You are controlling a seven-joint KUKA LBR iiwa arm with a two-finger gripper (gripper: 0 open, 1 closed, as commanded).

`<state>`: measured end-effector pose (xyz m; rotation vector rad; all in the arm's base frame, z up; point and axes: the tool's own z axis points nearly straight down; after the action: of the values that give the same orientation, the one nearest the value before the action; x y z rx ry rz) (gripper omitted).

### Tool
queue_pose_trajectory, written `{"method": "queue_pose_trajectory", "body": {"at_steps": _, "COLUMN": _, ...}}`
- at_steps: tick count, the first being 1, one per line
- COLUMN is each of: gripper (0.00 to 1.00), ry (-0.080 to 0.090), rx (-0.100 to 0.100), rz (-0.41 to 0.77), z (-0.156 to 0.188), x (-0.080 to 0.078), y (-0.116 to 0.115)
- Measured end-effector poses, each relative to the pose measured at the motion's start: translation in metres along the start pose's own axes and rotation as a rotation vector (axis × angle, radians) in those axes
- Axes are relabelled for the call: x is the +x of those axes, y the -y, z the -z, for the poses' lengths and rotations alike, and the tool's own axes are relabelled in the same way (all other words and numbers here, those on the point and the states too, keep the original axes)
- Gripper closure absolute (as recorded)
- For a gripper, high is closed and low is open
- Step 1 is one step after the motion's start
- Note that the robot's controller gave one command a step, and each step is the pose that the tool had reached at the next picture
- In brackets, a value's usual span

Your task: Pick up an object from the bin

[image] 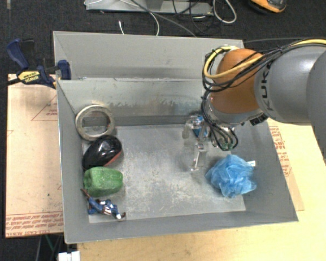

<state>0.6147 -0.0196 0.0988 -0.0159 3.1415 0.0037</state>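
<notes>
Bin: grey metal bin (152, 203), on a cluttered bench.
Gripper: my gripper (196, 165) sits just beside a crumpled blue mesh puff (232, 176); I can't tell its opening.

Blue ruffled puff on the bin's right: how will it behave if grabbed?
The blue puff looks like gathered mesh, so probably soft, light and squashy. Its ruffled folds should catch rather than slip. Lumpy shape, so unlikely to roll if the gripper nudges it.
</notes>
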Motion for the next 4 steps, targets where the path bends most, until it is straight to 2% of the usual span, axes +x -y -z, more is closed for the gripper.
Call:
{"method": "queue_pose_trajectory", "body": {"at_steps": 1, "gripper": 0.00, "ry": 0.011, "rx": 0.003, "rz": 0.177, "z": -0.028, "x": 0.011, "y": 0.041}}
{"method": "queue_pose_trajectory", "body": {"at_steps": 2, "gripper": 0.00, "ry": 0.004, "rx": -0.003, "rz": 0.020, "z": -0.021, "x": 0.030, "y": 0.021}}
{"method": "queue_pose_trajectory", "body": {"at_steps": 3, "gripper": 0.00, "ry": 0.007, "rx": 0.001, "rz": 0.298, "z": -0.029, "x": 0.070, "y": 0.031}}
{"method": "queue_pose_trajectory", "body": {"at_steps": 4, "gripper": 0.00, "ry": 0.009, "rx": -0.004, "rz": 0.151, "z": -0.028, "x": 0.114, "y": -0.030}}
